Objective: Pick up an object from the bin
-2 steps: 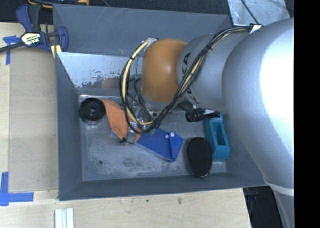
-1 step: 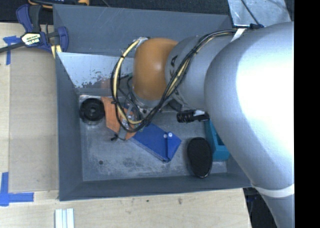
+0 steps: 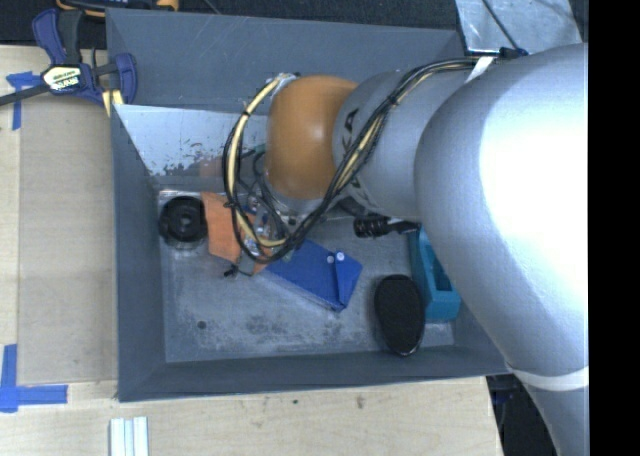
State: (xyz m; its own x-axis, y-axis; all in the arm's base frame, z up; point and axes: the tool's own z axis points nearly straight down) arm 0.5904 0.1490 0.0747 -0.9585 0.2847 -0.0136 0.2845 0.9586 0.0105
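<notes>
Gripper lowered for the grasp; orange block just beside it, blue slab beneath its far side; grip state cannot be told; next, probably closing and lifting.

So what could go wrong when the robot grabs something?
The gripper is down beside the orange block and the blue flat piece, which lie close together, so it might catch both or push one away. Its looping cables could perhaps brush the black round cap nearby.
</notes>
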